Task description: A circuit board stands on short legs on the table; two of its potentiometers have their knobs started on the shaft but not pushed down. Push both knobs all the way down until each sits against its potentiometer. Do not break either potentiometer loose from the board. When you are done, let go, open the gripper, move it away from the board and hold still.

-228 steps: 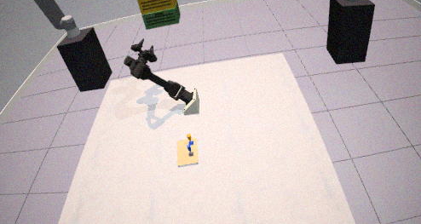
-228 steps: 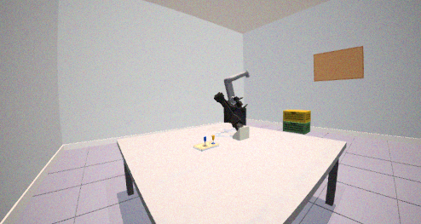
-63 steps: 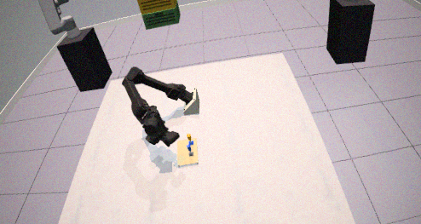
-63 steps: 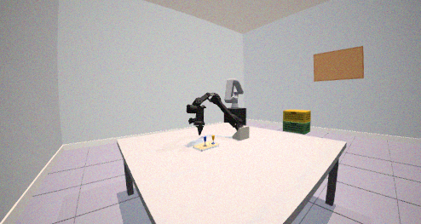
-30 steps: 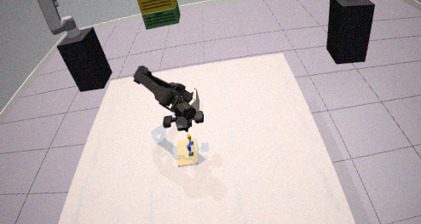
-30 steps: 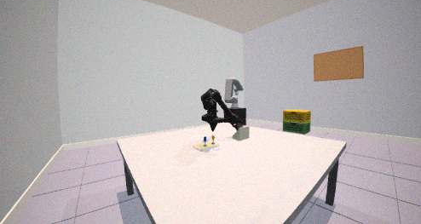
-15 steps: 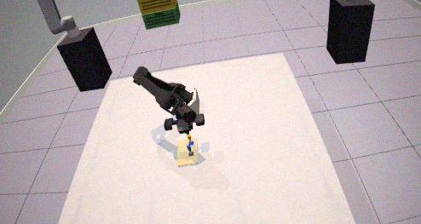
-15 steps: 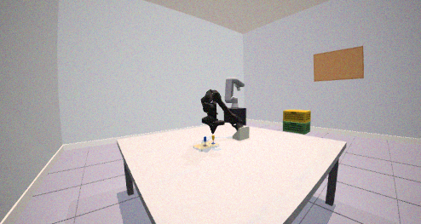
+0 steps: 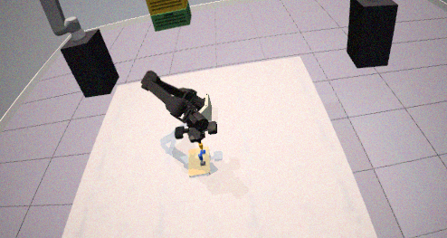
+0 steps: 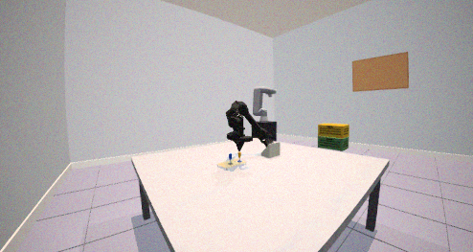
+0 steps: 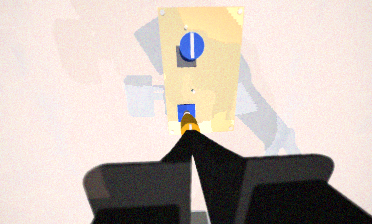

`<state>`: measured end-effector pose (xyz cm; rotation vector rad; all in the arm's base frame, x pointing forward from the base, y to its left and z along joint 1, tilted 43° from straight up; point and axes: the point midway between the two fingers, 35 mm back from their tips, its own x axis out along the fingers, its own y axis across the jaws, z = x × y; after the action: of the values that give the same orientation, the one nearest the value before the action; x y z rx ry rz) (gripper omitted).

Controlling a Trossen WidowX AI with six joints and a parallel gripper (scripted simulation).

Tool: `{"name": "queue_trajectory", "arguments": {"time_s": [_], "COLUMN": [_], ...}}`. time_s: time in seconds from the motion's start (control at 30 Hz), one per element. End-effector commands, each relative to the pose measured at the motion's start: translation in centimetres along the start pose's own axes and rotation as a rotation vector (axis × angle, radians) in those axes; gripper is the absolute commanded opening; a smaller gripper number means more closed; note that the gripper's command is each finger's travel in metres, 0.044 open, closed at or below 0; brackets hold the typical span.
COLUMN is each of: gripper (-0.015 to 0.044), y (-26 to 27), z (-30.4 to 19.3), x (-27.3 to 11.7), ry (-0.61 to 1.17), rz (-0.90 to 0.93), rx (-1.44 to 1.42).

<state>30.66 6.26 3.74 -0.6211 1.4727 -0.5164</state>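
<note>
The tan circuit board (image 9: 193,168) (image 10: 224,166) (image 11: 217,75) stands on the table. A blue knob (image 10: 230,155) (image 11: 192,44) stands high on its shaft above the dark grey potentiometer (image 9: 203,163) (image 11: 186,64). An orange knob (image 9: 201,146) (image 10: 239,154) (image 11: 189,125) stands high above the blue potentiometer (image 11: 186,110). My gripper (image 9: 200,142) (image 10: 239,149) (image 11: 190,134) is shut and empty, pointing down with its tips right over the orange knob. The tips hide part of that knob in the wrist view, and I cannot tell whether they touch it.
The arm's light grey base block (image 9: 206,108) (image 10: 271,150) stands on the white table (image 9: 271,167) (image 10: 287,192) behind the board. Black pedestals (image 9: 92,65) (image 9: 372,32) and stacked yellow and green crates (image 9: 168,9) (image 10: 333,137) are beyond the table.
</note>
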Motion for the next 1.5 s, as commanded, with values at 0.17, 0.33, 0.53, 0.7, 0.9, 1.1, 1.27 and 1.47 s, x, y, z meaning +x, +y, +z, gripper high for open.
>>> {"name": "queue_trajectory", "arguments": {"time_s": [0.17,0.33,0.53,0.7,0.9,1.1,1.27,1.47], "gripper": [0.0,0.0,0.0,0.0,0.0,0.0,0.0,0.0], "y": [-0.04,-0.04,-0.04,-0.04,-0.04,-0.04,-0.04,-0.05], "z": [-0.07,-0.06,-0.06,-0.06,-0.07,-0.07,-0.07,-0.07], "x": [0.31,0.44,0.6,0.74,0.59,0.57,0.57,0.95], "ry": [0.0,0.0,0.0,0.0,0.0,0.0,0.0,0.0], "rz": [-0.005,-0.005,-0.005,-0.005,-0.005,-0.005,-0.005,-0.005], "rx": [-0.007,-0.007,-0.007,-0.007,-0.007,-0.007,-0.007,-0.007]}}
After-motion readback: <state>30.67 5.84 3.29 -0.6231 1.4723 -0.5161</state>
